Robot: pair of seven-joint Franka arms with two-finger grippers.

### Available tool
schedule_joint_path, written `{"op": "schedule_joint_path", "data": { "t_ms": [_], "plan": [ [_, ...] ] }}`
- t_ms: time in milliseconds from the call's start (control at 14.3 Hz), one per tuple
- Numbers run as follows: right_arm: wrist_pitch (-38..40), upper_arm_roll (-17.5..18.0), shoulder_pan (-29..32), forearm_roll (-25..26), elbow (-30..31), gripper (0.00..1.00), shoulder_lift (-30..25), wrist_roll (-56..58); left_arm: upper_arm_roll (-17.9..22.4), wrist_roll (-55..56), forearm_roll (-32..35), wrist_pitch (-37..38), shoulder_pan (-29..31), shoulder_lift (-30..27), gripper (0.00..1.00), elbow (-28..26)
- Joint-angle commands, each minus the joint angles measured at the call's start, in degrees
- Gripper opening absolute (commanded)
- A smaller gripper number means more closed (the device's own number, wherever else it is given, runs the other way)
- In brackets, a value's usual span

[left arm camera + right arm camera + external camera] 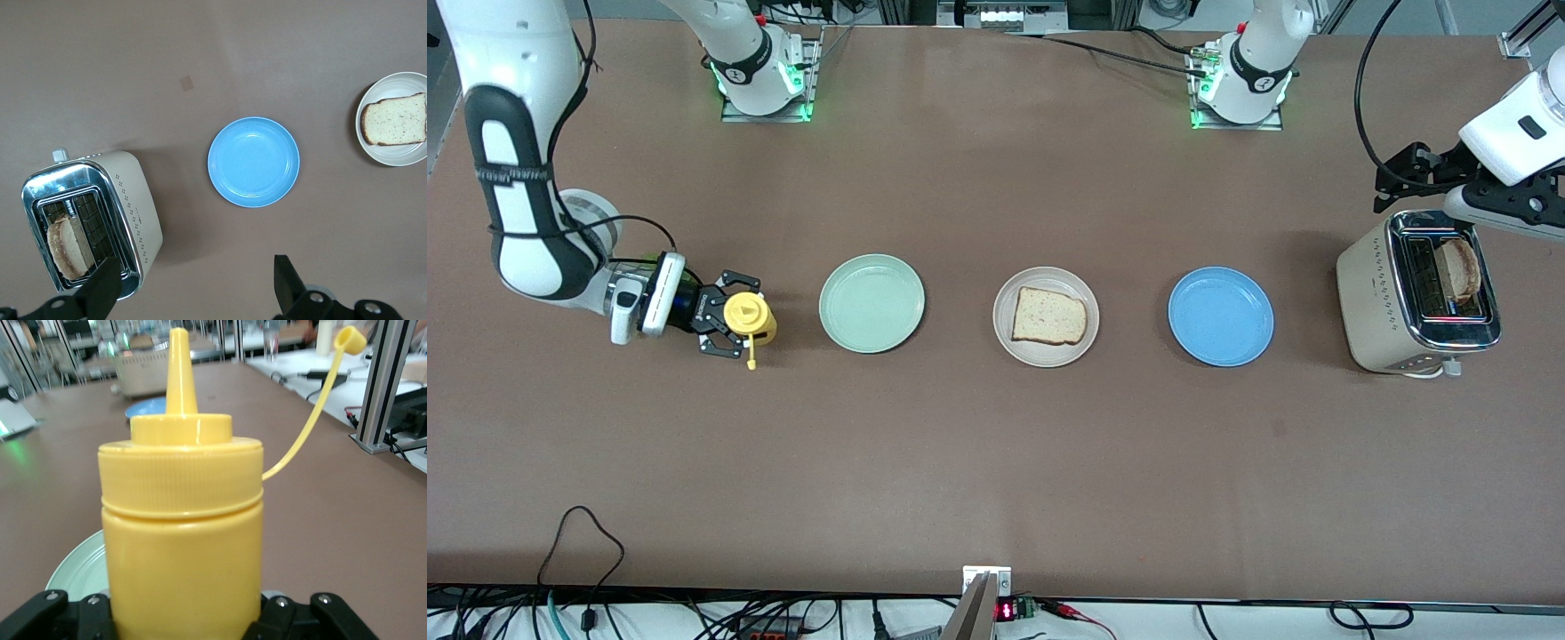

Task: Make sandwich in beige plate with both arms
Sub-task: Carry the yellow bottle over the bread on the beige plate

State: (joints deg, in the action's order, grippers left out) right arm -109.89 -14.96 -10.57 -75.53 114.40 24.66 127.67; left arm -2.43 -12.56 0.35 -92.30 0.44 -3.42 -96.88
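Observation:
The beige plate (1007, 345) (400, 157) sits mid-table with a single slice of bread (1049, 316) (395, 120) lying flat on it, nothing on top. A second toasted slice (1461, 267) (63, 257) stands in a slot of the toaster (1378, 302) (133, 207). My left gripper (1400, 182) (197, 283) hangs open over the table beside the toaster, holding nothing. Toward the right arm's end, my right gripper (738, 317) (180, 623) is shut on an upright yellow squeeze bottle (749, 317) (180, 540) whose cap hangs open on its strap.
A pale green plate (871, 302) (73, 573) lies between the bottle and the beige plate. A blue plate (1221, 316) (253, 162) lies between the beige plate and the toaster. Cables run along the table edge nearest the front camera.

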Motion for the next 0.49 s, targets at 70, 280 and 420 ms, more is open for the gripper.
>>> {"op": "schedule_joint_path", "data": {
  "t_ms": [70, 280, 420],
  "plan": [
    [-7.7, -0.6, -7.9, 10.0, -7.6, 0.28, -1.5, -15.6, -0.2, 0.3, 1.3, 1.0, 0.1, -0.3, 1.00, 0.8],
    [-14.0, -0.6, -14.1, 17.9, -11.6, 0.29, -1.3, -26.4, -0.2, 0.4, 1.3, 1.0, 0.1, -0.3, 1.00, 0.8],
    [-18.3, -0.6, -18.5, 25.2, -14.3, 0.29, -0.9, -34.6, -0.1, 0.4, 1.3, 1.0, 0.2, -0.3, 1.00, 0.8]
  ]
}}
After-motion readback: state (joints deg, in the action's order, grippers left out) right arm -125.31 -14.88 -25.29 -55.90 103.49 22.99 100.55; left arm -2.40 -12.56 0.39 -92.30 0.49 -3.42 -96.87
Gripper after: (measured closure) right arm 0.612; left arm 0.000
